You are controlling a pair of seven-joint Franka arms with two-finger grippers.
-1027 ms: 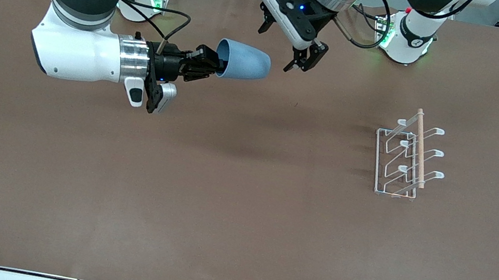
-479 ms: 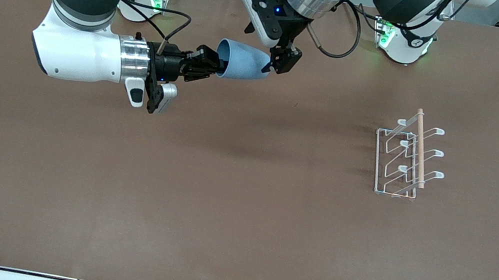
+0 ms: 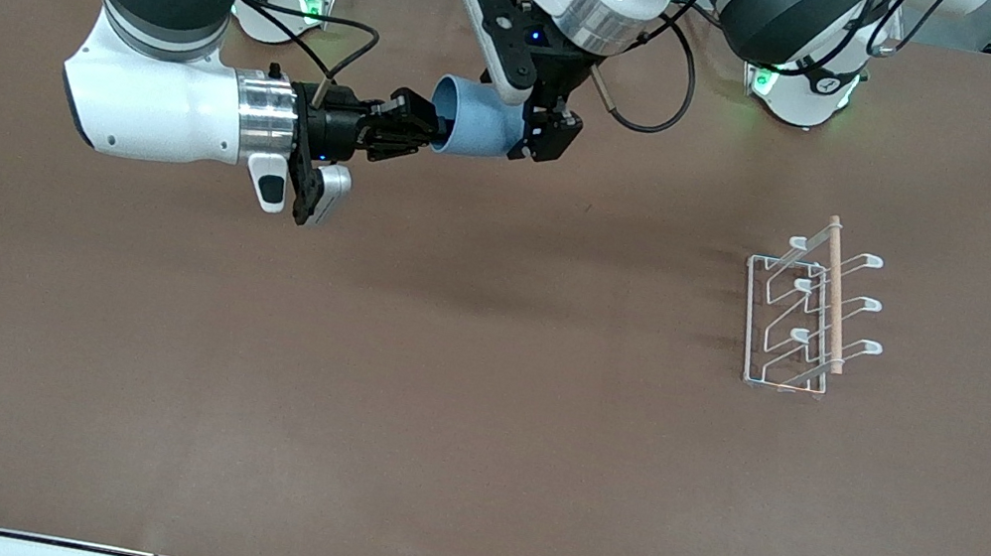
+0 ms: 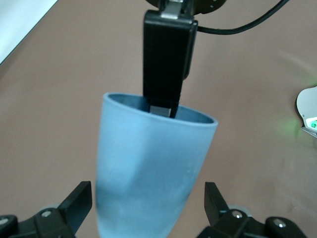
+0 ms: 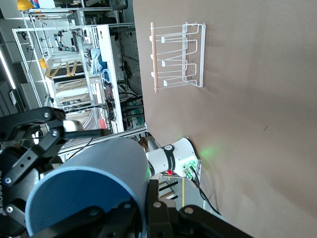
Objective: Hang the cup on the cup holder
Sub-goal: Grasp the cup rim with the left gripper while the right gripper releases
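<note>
The cup holder (image 3: 810,309) stands empty on the tabletop (image 3: 472,415) toward the left arm's end, so hanging remains. The cup (image 3: 479,122) hangs sideways in the air, rim clamped by the right pincer (image 3: 420,127); the left pincer (image 3: 531,128), fingers apart, straddles its base for a handover.

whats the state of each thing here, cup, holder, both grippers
cup: lying sideways in the air, rim pinched by the right gripper, base between the left gripper's open jaws
cup holder: standing on the table, every prong bare
right gripper: shut on the cup's rim
left gripper: open, straddling the cup
</note>
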